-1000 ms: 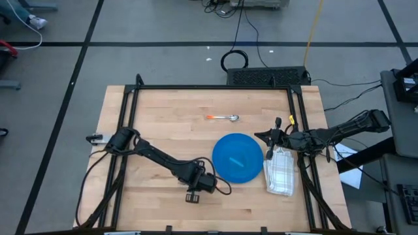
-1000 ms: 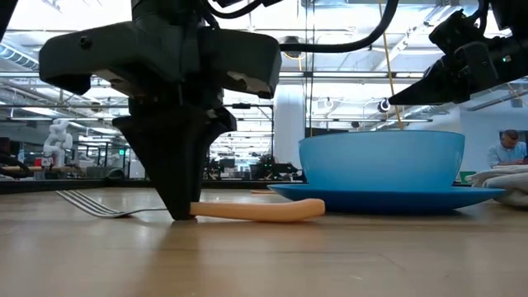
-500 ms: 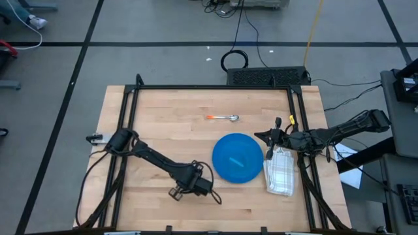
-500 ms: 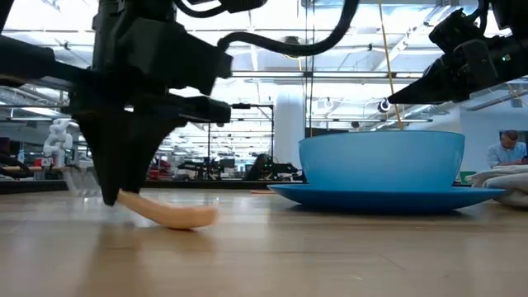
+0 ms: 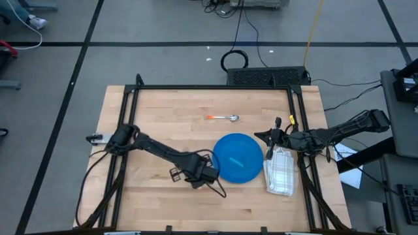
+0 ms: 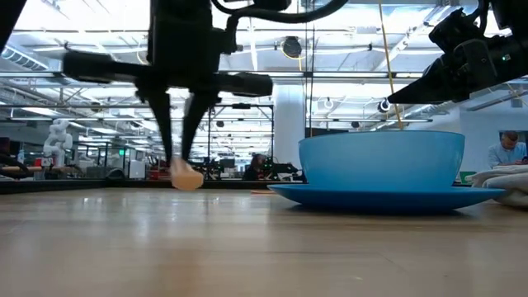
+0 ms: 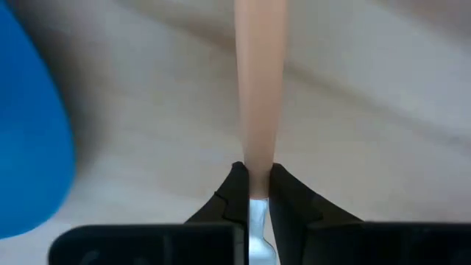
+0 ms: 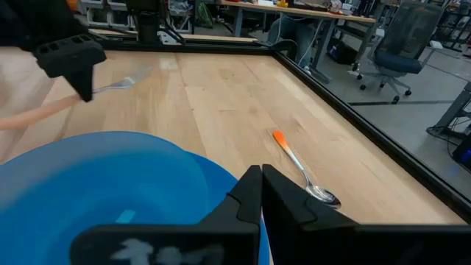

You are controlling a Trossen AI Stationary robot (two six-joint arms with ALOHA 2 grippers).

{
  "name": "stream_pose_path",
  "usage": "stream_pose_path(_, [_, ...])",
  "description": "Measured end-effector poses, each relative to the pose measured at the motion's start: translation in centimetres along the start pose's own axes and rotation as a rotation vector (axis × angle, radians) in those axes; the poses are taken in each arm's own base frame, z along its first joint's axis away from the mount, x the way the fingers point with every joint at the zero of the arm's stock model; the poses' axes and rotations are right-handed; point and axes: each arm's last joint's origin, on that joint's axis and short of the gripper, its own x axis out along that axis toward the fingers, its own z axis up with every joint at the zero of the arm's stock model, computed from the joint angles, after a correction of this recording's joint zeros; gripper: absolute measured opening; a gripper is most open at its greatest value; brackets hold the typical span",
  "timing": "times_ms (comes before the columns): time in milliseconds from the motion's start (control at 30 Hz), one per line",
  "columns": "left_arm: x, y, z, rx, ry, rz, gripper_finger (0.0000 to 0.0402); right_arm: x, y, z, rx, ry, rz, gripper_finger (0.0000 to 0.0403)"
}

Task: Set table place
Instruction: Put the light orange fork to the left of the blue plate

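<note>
A fork with a pale peach handle [image 7: 259, 81] is in my left gripper [image 5: 179, 173], left of the blue plate [image 5: 238, 158] on the light wooden table [image 5: 163, 111]. In the low view a blue bowl [image 6: 381, 157] shows on the plate. My left gripper also shows in the low view [image 6: 180, 165] and the right wrist view [image 8: 82, 92]. My right gripper [image 5: 261, 138] is shut and empty, above the plate's right rim, next to a folded checked napkin [image 5: 281, 171]. A spoon with an orange handle [image 5: 223, 117] lies flat on the table beyond the plate. My left gripper pinches the fork between its two fingers where the peach handle meets the metal neck [image 7: 257, 177]. The fingers [image 6: 165, 124] come from above, pointing down, and lie across the fork. The fork hangs about level and clear of the table, tines [image 8: 136, 79] toward the far edge, handle end [image 6: 186, 177] toward the near edge.
The napkin lies right of the plate near the black frame rail [image 5: 302, 124]. Bare wood stretches left of and in front of my left gripper. Cables and a black box [image 5: 268, 75] lie on the floor beyond the far edge.
My left gripper has lifted the fork off the table and swung toward the left and then the far edge. It has turned about, so the fork, which lay sideways on the wood, now points its handle at the near edge.
</note>
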Motion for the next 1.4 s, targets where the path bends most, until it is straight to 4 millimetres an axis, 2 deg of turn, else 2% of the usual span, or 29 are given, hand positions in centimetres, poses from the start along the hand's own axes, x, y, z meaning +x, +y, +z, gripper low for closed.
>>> stream_pose_path(300, [0.3,1.2,-1.7,0.236,0.117,0.046,0.0027,0.0,0.0,0.0,0.000,0.000,0.000,0.0000])
stream_pose_path(633, [2.3,0.2,-2.7,0.444,0.156,-0.039,0.0027,0.0,0.0,0.0,0.001,-0.002,0.000,0.0000])
stream_pose_path(1067, [2.5,2.2,-4.2,0.427,0.039,0.024,0.0027,0.0,0.0,0.1,-0.004,-0.011,0.000,0.0000])
stream_pose_path(1400, [2.4,2.7,-3.7,0.439,-0.065,0.062,0.0027,0.0,0.0,0.1,-0.006,-0.011,0.000,0.0000])
